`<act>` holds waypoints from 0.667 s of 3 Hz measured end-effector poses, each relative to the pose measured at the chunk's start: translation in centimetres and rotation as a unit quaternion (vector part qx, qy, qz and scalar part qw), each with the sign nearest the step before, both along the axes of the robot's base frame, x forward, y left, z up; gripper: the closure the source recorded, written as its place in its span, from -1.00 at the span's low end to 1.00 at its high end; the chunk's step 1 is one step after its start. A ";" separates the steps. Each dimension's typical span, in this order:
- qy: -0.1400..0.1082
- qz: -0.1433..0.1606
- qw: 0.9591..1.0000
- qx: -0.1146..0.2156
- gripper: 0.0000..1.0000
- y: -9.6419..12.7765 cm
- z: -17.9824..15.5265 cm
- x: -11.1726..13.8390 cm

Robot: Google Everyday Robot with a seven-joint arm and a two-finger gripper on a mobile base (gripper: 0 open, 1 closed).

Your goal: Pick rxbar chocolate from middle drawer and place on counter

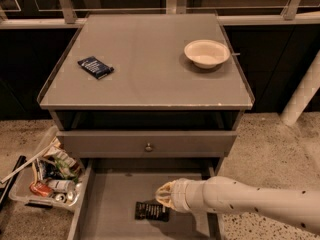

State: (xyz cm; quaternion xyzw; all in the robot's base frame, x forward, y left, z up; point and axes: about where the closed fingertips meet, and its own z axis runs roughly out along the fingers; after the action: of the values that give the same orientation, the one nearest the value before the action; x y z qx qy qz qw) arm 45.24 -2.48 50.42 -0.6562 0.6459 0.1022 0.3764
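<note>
Camera view: bar lies flat on drawer floor, long axis left-right, just front-left of and below tool, which reaches in from the right on the only arm; tool's open-or-closed state can't be told.

counter: grey top, upper centre of frame | on it: dark blue packet upper left, flat, askew; pale bowl upper right, upright | middle drawer: open, bottom centre | on its floor: rxbar chocolate, flat | gripper: over drawer floor, just above-right of the bar | speckled floor: clear bin of clutter, lower left
</note>
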 end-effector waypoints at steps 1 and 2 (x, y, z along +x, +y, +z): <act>0.000 0.000 1.000 0.000 0.17 0.0 0.0 0.0; 0.000 0.000 1.000 0.000 -0.28 0.0 0.0 0.0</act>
State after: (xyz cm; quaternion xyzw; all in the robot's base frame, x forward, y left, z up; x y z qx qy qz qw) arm 45.24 -2.48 50.42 -0.6563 0.6459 0.1022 0.3764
